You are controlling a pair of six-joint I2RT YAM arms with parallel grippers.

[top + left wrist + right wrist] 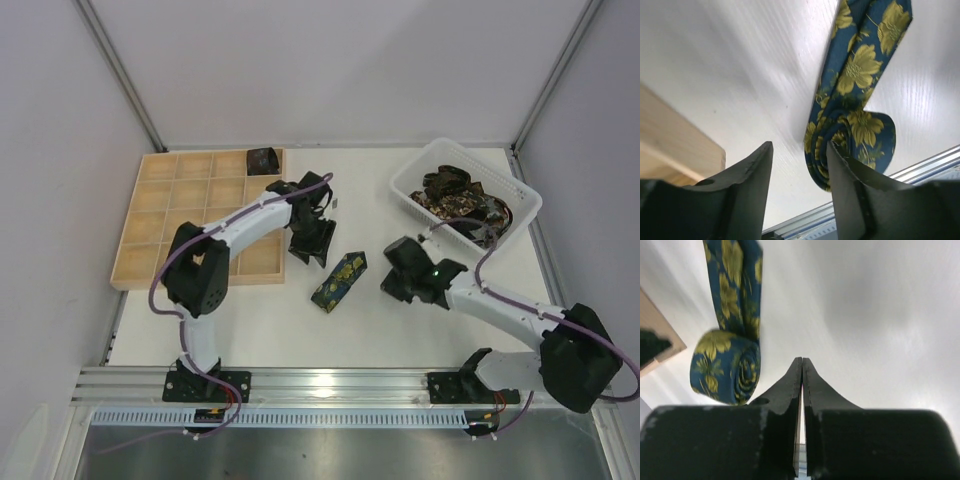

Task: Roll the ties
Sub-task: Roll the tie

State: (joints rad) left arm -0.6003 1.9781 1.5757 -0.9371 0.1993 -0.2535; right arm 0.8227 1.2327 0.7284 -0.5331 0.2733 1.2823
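Top external, one navy tie [340, 281] between left gripper [308, 256], right gripper [387, 285]

Navy tie [339, 281] w/ yellow-green flowers; basket [414, 165] white, its ties [455, 201] black-brown w/ gold; tray [135, 276] pale wood.

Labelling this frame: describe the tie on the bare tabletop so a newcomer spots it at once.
On the white table, look between the wooden grid tray and the white basket. The navy tie lies alone there, one end rolled. Its yellow-green flowers set it apart from the black-gold ties heaped in the basket.
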